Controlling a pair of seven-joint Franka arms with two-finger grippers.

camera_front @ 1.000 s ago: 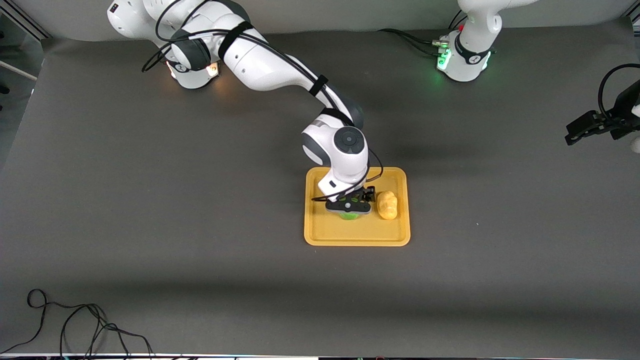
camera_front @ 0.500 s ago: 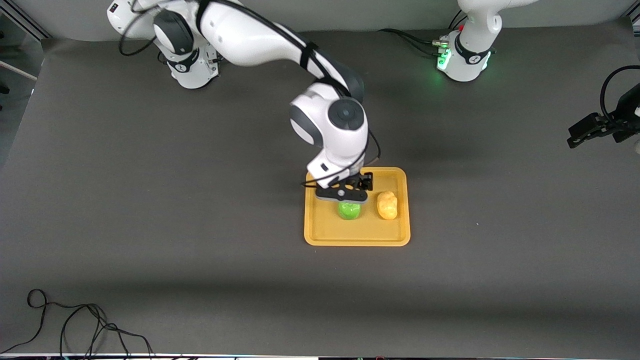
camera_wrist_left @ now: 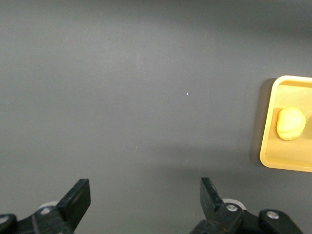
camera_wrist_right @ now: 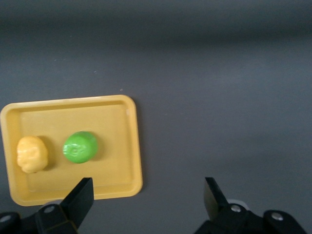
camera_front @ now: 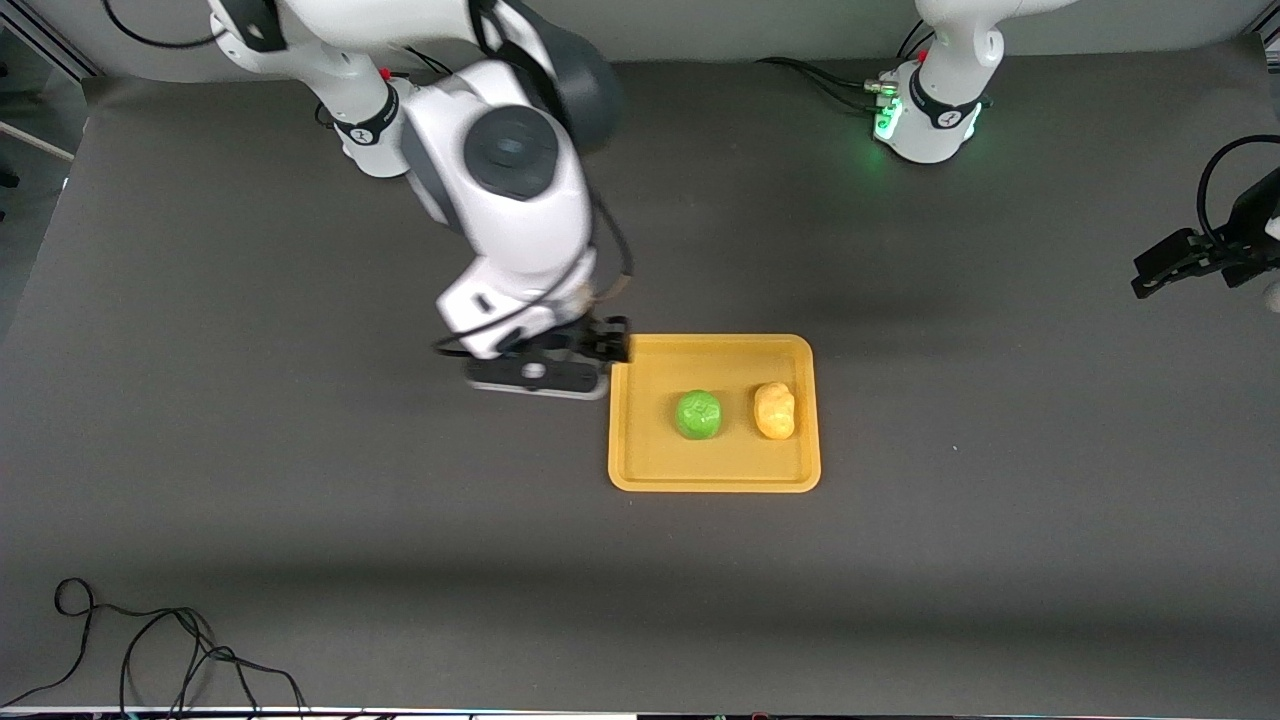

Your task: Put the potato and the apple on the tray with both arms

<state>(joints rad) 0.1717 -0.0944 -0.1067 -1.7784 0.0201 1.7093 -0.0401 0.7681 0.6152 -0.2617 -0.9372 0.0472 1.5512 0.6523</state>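
Observation:
The yellow-orange tray [camera_front: 714, 470] lies mid-table. The green apple [camera_front: 698, 414] and the yellow-orange potato [camera_front: 774, 410] rest on it side by side, the potato toward the left arm's end. My right gripper [camera_front: 540, 375] is open and empty, up over the bare table beside the tray's edge at the right arm's end. Its wrist view shows the tray [camera_wrist_right: 114, 131], the apple [camera_wrist_right: 80, 146], the potato [camera_wrist_right: 32, 154] and the open gripper [camera_wrist_right: 146, 195]. My left gripper [camera_front: 1150, 272] waits at the left arm's end, open [camera_wrist_left: 145, 195], with the tray's edge [camera_wrist_left: 292, 161] and the potato [camera_wrist_left: 290, 124] in its view.
The arms' bases [camera_front: 370, 130] [camera_front: 925, 110] stand along the table's edge farthest from the front camera. A black cable [camera_front: 150, 650] lies at the corner nearest the front camera, toward the right arm's end. The table is covered in dark grey cloth.
My right gripper let go of the apple on the tray, rose, and swung off the tray toward the right arm's end. The left arm has barely moved.

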